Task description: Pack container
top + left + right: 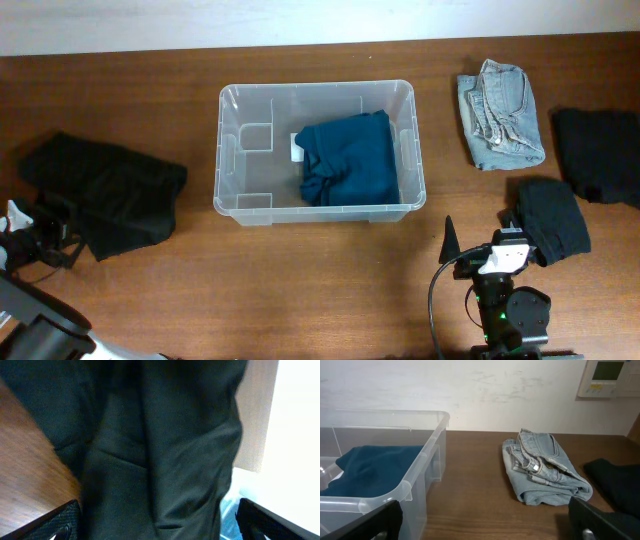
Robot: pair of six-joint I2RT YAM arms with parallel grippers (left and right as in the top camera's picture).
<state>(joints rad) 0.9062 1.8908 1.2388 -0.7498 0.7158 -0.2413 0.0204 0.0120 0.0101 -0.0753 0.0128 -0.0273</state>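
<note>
From above, the container [318, 86] sits on the table [320, 290] at its middle, somewhat toward the far edge, long sides running left to right. A blue garment [348, 160] lies bunched in its right half, against the right wall, and a white label [297, 148] shows on the base just left of it; the left half of the base is bare. A crumpled black cloth [105, 192] lies well to the left of the container. To the right are folded jeans [500, 115], a black garment [598, 155] at the far right edge, and a small black bundle [552, 217] nearer the front. The left gripper [60, 235] is at the near left, at the edge of the black cloth, fingers spread. The right gripper [480, 228] is at the near right with its jaws wide apart and nothing between them, one finger just beside the small black bundle. In the left wrist view the black cloth [165, 445] fills nearly everything, with bare wood at the left, and the two fingertips [60, 522] stand far apart at the lower corners, open and not clamped on the cloth. In the right wrist view the fingertips [605, 520] are likewise spread wide and empty; beyond them the container [427, 460] stands at the left with the blue garment [375, 467] inside, the jeans [545, 470] lie right of centre, and a wall panel [609, 377] hangs on the far wall.
</note>
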